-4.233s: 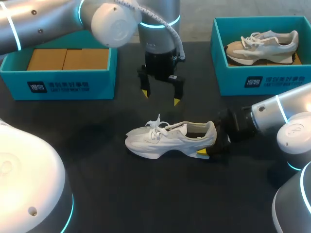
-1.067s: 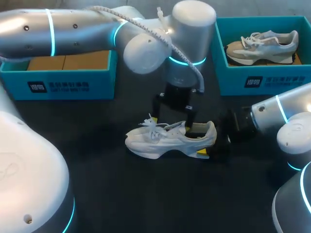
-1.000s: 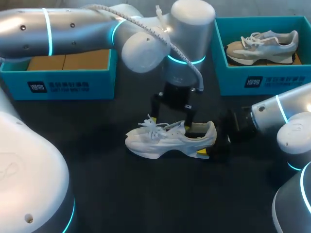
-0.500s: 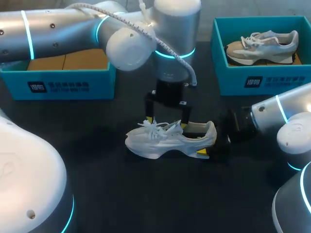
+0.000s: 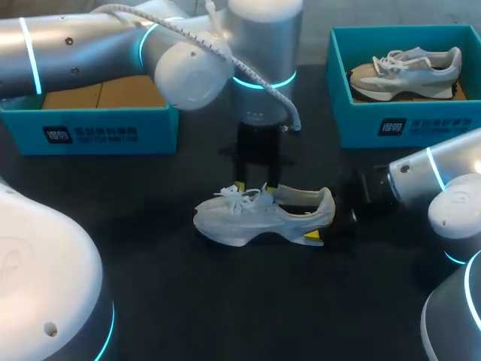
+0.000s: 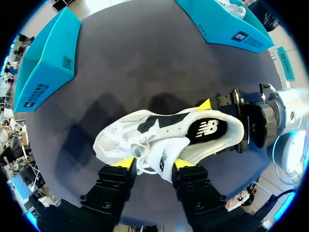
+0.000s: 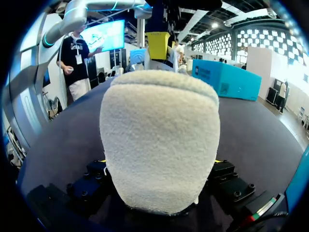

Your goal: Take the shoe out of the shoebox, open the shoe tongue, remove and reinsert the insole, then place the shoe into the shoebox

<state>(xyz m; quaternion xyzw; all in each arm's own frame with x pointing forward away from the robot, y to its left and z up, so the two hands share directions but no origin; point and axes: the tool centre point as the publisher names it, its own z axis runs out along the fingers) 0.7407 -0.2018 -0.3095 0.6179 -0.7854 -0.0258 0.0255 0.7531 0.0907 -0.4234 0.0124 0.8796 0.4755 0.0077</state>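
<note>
Bracing the white shoe (image 5: 263, 214) by its heel (image 7: 161, 140) with the right jaws, pressed on both flanks from the right-edge side, sole flat on the dark surface (image 5: 225, 301) near its middle. Lies with the long axis parallel to the near edge, toe toward the left edge, heel toward the right edge. Hanging over the lacing from straight above with the left jaws, their gap lined up along that same axis: one yellow fingertip (image 6: 124, 163) on the toe side against the laces (image 6: 140, 145), the other fingertip (image 6: 182, 163) on the heel side at the mouth of the shoe. Appears to be closing on the upright tongue (image 6: 161, 157) through its thickness, the tips still apart on either side of it. Turns, by this reading, on the tongue standing between those tips and on the left arm being the only free one near it; a pull up and toward the toe looks likely to open the throat, with the heel clamp resisting. Shows a soft build: napped, fleecy fabric at the heel, mesh-like white upper, padded floppy tongue, thin cord laces in a loose bow, thick curved sole. Exposes a smooth dark insole (image 6: 207, 129) in the opening behind the tongue. Leaves a teal shoebox (image 5: 113, 134) at the far-left corner, well apart from the shoe.
</note>
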